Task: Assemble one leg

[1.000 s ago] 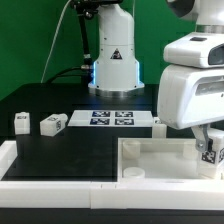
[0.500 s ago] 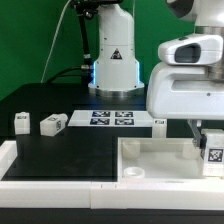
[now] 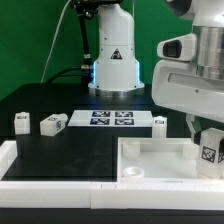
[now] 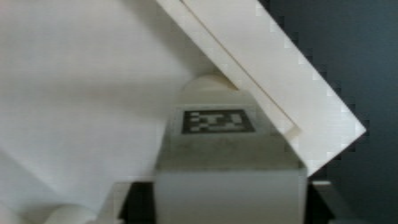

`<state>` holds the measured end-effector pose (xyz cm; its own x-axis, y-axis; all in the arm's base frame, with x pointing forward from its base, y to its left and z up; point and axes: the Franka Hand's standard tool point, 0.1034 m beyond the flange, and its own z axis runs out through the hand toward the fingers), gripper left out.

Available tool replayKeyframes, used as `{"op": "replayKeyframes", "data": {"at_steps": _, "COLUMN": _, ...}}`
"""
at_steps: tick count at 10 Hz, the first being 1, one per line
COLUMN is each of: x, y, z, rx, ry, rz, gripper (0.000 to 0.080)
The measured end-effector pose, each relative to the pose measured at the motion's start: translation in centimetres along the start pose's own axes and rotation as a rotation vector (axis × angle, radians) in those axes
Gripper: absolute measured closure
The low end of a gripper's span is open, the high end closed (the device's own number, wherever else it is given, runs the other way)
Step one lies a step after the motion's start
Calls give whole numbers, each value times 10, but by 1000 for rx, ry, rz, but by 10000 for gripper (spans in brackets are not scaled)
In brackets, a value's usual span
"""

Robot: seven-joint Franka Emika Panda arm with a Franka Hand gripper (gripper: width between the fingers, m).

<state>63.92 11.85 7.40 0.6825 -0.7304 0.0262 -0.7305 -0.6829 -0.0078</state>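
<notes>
The leg [image 3: 209,153], tag facing outward, was clamped between the fingers of the gripper [image 3: 209,150] at the far edge of the exterior view's right, above the tabletop [image 3: 150,160]. In the wrist view the leg [image 4: 217,130] sat just beside the tabletop's raised rim [image 4: 267,75]. Three more legs [image 3: 52,124] lay on the black table [image 3: 70,155]: two toward the exterior view's left, one just beside the marker board [image 3: 110,119].

A green backdrop [image 3: 35,45] rises behind the black desk [image 3: 70,150]; its material, perhaps cloth, is unclear.
</notes>
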Motion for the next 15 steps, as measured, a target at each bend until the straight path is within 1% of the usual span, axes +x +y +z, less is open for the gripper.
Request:
{"op": "replayKeyframes", "data": {"at_steps": 1, "x": -1, "y": 0, "z": 0, "rx": 1, "ry": -2, "rz": 46, "gripper": 507}}
{"op": "replayKeyframes", "data": {"at_steps": 2, "x": -1, "y": -1, "z": 0, "rx": 2, "ry": -1, "rz": 30, "gripper": 426}}
{"op": "replayKeyframes", "data": {"at_steps": 3, "x": -2, "y": -2, "z": 0, "rx": 4, "ry": -1, "rz": -10, "gripper": 426}}
{"op": "replayKeyframes", "data": {"at_steps": 4, "x": -6, "y": -4, "z": -1, "rx": 5, "ry": -3, "rz": -40, "gripper": 242}}
{"op": "replayKeyframes", "data": {"at_steps": 5, "x": -8, "y": -5, "z": -1, "rx": 4, "ry": -6, "rz": -91, "gripper": 165}}
{"op": "replayKeyframes", "data": {"at_steps": 8, "x": -6, "y": -5, "z": -4, "rx": 8, "ry": 1, "rz": -564, "gripper": 153}}
{"op": "replayKeyframes", "data": {"at_steps": 11, "x": -7, "y": -6, "z": -4, "rx": 5, "ry": 3, "rz": -958, "gripper": 150}}
{"op": "replayKeyframes", "data": {"at_steps": 13, "x": -7, "y": -6, "z": -4, "rx": 1, "ry": 5, "rz": -1111, "gripper": 150}}
{"op": "replayKeyframes", "data": {"at_steps": 15, "x": -3, "y": -3, "z": -4, "rx": -15, "ry": 10, "rz": -1303, "gripper": 150}}
